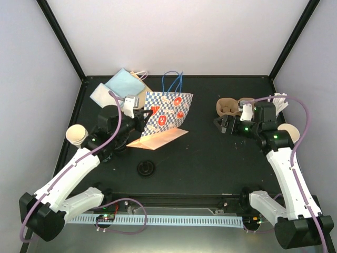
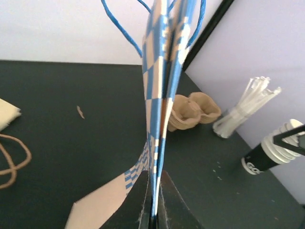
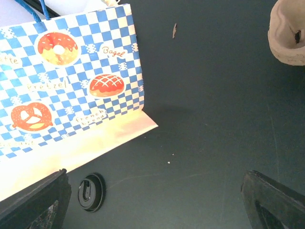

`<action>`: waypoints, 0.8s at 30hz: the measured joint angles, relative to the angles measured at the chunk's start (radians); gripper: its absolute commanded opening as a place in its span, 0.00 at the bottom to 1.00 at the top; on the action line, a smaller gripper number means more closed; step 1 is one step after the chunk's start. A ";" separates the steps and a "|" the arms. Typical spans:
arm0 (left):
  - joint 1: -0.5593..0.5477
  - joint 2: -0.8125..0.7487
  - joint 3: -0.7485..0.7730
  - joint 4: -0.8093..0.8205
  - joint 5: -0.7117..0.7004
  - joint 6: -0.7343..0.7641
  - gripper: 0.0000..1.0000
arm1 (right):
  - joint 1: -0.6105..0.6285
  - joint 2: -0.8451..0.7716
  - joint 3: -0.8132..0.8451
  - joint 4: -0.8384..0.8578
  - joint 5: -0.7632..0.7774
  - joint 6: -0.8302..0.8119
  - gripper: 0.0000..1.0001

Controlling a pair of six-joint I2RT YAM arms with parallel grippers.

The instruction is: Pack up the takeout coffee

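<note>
Left gripper (image 2: 153,212): jaws closed flat on the near edge of the checked bag (image 2: 164,71), with paper pinched between them. From the left wrist view the bag shows edge-on, with its sides pressed together and its mouth not spread. In the top view it stands left of centre with its tan bottom flap lying on the table (image 1: 210,163).

Right gripper (image 3: 157,202): jaws as wide as they go, with nothing between them and nothing touched. It hangs over bare table right of centre in the top view, between the bag and the cup tray (image 1: 229,107).

The tray is at upper right of the top view, just behind the right gripper, and its holes look empty. A black round fitting is set into the table, lower centre in the top view and below the bag. A cream cup (image 1: 77,134) sits at mid left beside the left arm, well apart from the tray. Stir sticks (image 2: 248,102) stand next to the tray.

Step, as I judge it: bag prep. The left arm is holding the bag up and nothing is packed yet.

Next move probably falls to the right arm. It either spreads the bag mouth while the left arm keeps the edge steady, or goes back for the tray. The bag has to be opened before the tray can go in. Cups and lids also need to be put together first.
</note>
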State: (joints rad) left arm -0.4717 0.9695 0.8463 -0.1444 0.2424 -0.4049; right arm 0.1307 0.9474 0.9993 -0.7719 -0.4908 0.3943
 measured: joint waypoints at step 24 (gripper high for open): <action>0.000 -0.113 -0.185 0.195 0.191 -0.080 0.02 | 0.399 0.179 0.080 0.077 0.304 0.032 1.00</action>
State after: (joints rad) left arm -0.4713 0.8562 0.6613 0.0502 0.4332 -0.4850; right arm 0.5297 1.1263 1.0790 -0.6949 -0.1864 0.4259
